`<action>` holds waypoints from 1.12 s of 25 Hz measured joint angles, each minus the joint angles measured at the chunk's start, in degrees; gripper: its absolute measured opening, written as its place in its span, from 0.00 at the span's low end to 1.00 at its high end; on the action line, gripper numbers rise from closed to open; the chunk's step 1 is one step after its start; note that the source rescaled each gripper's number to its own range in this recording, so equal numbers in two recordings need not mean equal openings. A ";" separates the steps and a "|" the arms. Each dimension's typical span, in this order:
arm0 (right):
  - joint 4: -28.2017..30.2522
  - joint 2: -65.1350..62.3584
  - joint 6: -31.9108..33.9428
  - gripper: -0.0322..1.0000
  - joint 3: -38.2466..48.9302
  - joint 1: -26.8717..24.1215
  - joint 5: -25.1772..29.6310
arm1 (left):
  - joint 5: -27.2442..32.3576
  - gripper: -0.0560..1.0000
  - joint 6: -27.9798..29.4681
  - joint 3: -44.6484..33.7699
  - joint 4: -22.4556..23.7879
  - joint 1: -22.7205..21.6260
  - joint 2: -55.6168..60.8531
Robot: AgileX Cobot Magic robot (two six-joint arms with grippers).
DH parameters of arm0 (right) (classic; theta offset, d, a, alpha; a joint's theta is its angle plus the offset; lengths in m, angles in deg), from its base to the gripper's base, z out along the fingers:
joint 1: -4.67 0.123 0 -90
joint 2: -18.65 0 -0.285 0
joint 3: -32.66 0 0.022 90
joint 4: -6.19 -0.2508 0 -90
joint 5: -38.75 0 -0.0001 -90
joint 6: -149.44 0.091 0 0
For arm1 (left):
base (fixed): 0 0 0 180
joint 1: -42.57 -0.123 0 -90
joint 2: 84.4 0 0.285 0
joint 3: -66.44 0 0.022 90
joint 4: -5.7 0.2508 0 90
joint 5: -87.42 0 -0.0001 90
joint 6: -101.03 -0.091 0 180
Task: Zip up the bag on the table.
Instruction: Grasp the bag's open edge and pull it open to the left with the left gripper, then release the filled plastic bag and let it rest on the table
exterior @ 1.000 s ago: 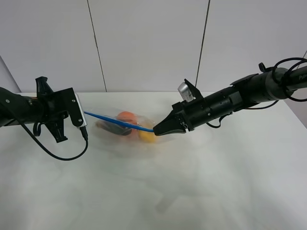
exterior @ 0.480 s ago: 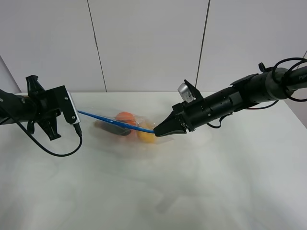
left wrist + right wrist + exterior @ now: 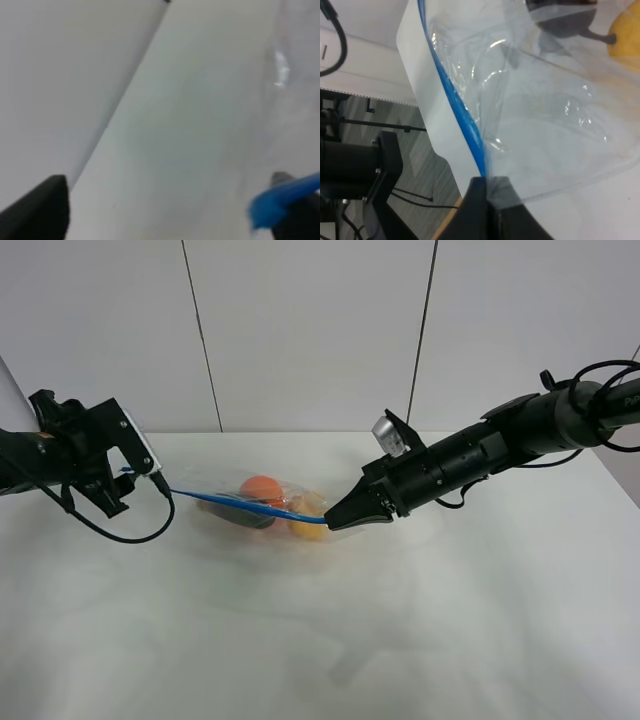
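The clear plastic bag [image 3: 262, 502] lies on the white table [image 3: 400, 620] with orange, yellow and dark produce inside. Its blue zip strip [image 3: 250, 505] runs slack between the two grippers. My right gripper [image 3: 336, 521] is shut on the strip's right end; the right wrist view shows its fingertips [image 3: 479, 200] pinched on the blue strip [image 3: 455, 107] at the bag's [image 3: 545, 125] corner. My left gripper [image 3: 126, 475] is at the strip's left end. In the left wrist view its fingers [image 3: 40, 205] stand wide apart, and the blue strip end [image 3: 280, 197] lies against one of them.
A black cable [image 3: 120, 532] loops down from the left arm onto the table. A grey panelled wall [image 3: 310, 330] stands behind the table's far edge. The right wrist view shows the table's edge with floor and a black stand [image 3: 380, 180] below it.
My left arm has drawn back to the left and turned, and the strip's left end now lies lower. The right gripper has kept its hold and barely moved.
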 joint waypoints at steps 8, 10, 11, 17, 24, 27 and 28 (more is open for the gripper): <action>0.07 0.00 0.00 0.03 0.00 0.00 0.04 | -7.77 1.00 16.29 0.00 0.06 -4.87 0.00; 0.07 0.00 0.00 0.03 0.00 0.00 0.04 | -10.25 1.00 22.65 0.09 -0.26 -4.95 0.00; 0.07 0.00 0.05 0.03 0.00 0.00 0.04 | -10.78 1.00 25.24 0.30 -0.66 -4.95 0.00; 0.07 0.00 0.05 0.03 0.00 0.00 0.06 | -6.12 1.00 39.45 5.40 -3.71 -4.99 -0.04; 0.11 0.00 0.05 0.03 0.00 0.00 0.26 | 21.11 1.00 41.04 16.48 -4.01 -5.01 -0.04; 0.11 0.00 0.05 0.03 0.00 0.00 0.26 | 32.98 1.00 41.04 20.74 -4.01 -5.67 -0.04; 0.11 0.00 0.05 0.03 0.00 0.00 0.26 | 36.97 1.00 41.07 22.00 -3.93 -6.08 -0.04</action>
